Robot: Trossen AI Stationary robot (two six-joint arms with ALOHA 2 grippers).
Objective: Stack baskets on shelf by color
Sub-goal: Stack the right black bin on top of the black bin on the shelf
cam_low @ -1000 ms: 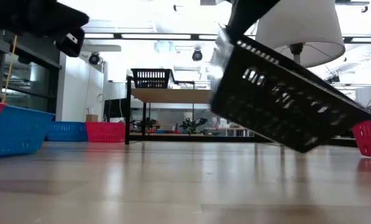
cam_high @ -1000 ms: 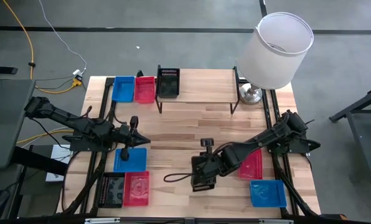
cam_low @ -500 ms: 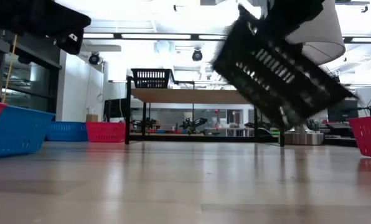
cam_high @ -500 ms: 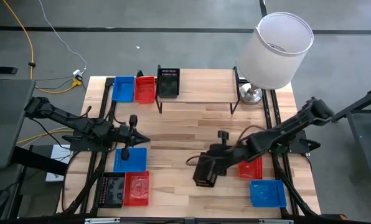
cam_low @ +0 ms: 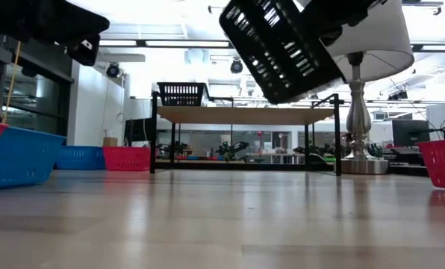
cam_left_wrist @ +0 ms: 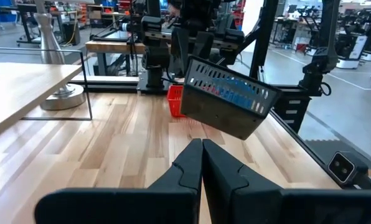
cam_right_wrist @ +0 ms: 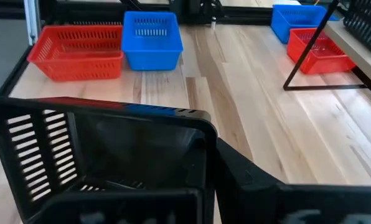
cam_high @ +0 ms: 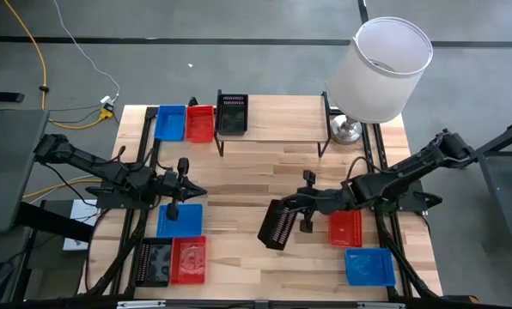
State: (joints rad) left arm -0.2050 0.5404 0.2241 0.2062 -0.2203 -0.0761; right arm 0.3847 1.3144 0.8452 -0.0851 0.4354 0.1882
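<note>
**Right claw lifting a tilted black basket above the bench**

The wooden bench point(cam_high: 256, 176) carries all the items. At its far edge stands the shelf point(cam_high: 282, 120), a light wood plank on thin black legs; one black basket point(cam_high: 232, 113) sits on the left end of its top. A table lamp point(cam_high: 385, 73) with a white shade stands just beside the right end of the shelf.

The right arm reaches in from the right side of the bench. Its right claw point(cam_high: 306, 213) is clamped on the rim of a second black basket, the held basket point(cam_high: 277, 226), which hangs clear of the bench near the middle, tipped steeply on edge so that its slotted wall faces up. In the low view the held basket point(cam_low: 282, 45) is raised and tilted, higher than the shelf top behind it.

The left arm waits over the left side of the bench, its left claw point(cam_high: 187, 190) pressed fully closed and holding nothing, above a blue basket point(cam_high: 179, 220).

Smaller items, by group:
- Far left, beside the shelf: a blue basket point(cam_high: 170, 123) and a red basket point(cam_high: 200, 124), side by side.
- Near left: a black basket point(cam_high: 157, 262) and a red basket point(cam_high: 189, 259), side by side.
- Near right: a red basket point(cam_high: 345, 227), with a blue basket point(cam_high: 369, 266) nearer still.
</note>
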